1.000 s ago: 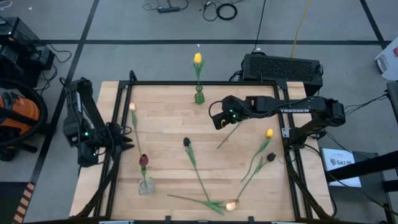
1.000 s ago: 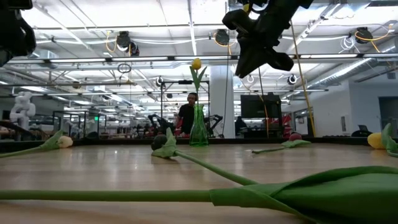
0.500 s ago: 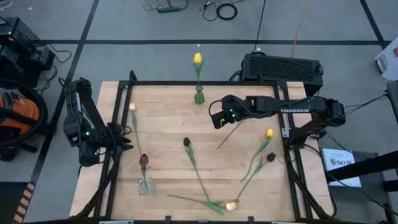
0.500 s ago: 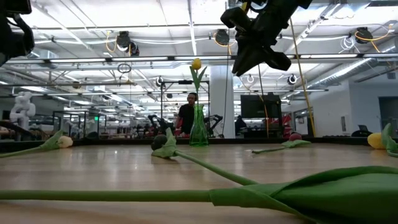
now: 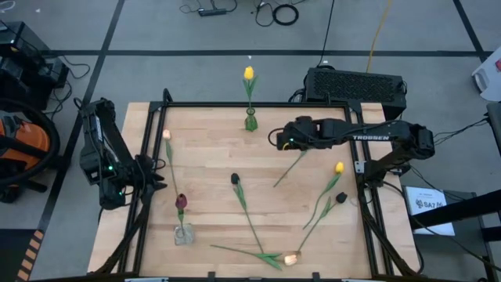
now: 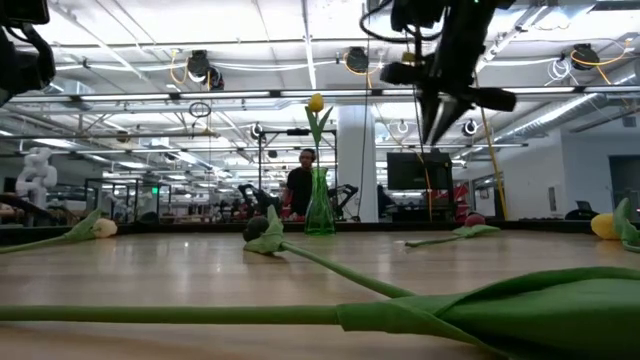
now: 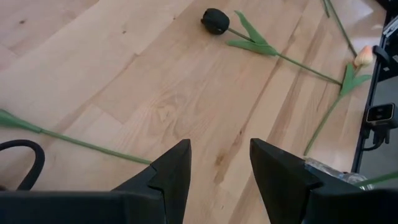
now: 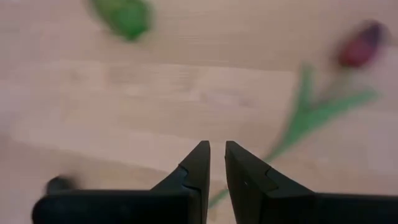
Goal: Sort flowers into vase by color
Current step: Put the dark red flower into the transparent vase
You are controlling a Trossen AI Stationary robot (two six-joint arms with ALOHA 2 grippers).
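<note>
The right claw (image 5: 280, 141) hangs above the bench (image 5: 211, 157), near the green vase (image 5: 250, 121), fingers nearly clenched and empty, probably to approach the dark red tulip (image 8: 360, 45) lying beside it. The left claw (image 7: 219, 168) waits released at the bench edge. Thin-stemmed flowers (image 5: 239, 192) lie scattered.

A pale wooden tabletop (image 5: 211, 157) in a black frame fills the middle of the high view. On it stand a green vase (image 5: 250, 121) at the upper edge and a clear vase (image 5: 183, 233) at lower left. Loose tulips lie flat: peach (image 5: 166, 135) at left, black (image 5: 235, 179) centre, yellow (image 5: 339, 168) right.
</note>
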